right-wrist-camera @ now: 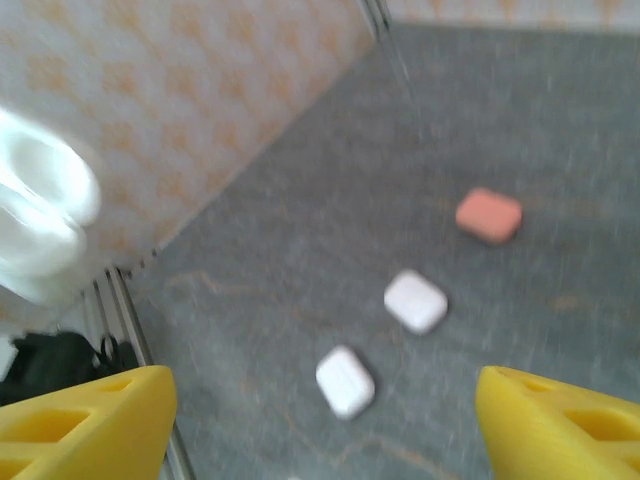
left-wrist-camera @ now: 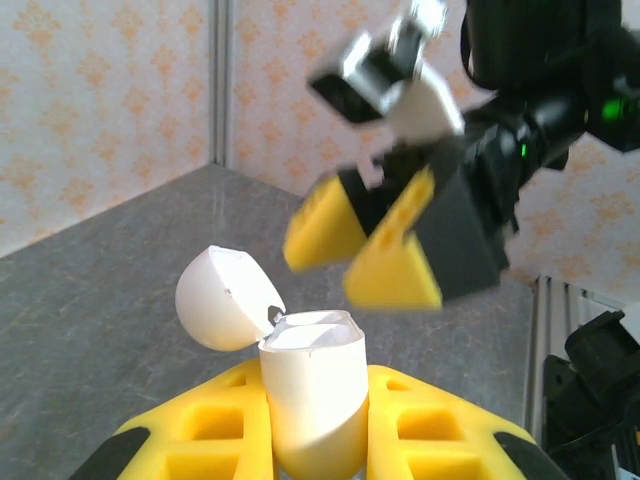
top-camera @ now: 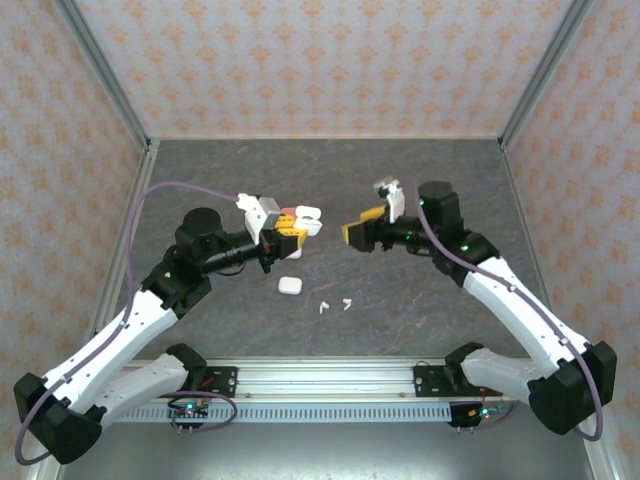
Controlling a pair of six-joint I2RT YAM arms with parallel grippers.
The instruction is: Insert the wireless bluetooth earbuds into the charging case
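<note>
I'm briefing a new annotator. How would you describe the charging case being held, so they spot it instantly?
Follow the left arm toward the middle of the grey table. The left gripper clamps a white charging case between its yellow fingers. Unlike the closed white case lying on the table nearby, this one is held up with its lid flipped open.

In front of you, your left gripper (top-camera: 296, 230) holds the open case (top-camera: 308, 220) above mid-table, with your right gripper (top-camera: 352, 232) facing it just to the right. Nearer you on the table (top-camera: 420, 175), a closed case (top-camera: 290, 285) lies left of one earbud (top-camera: 323, 306) and a second earbud (top-camera: 347, 303).
</note>
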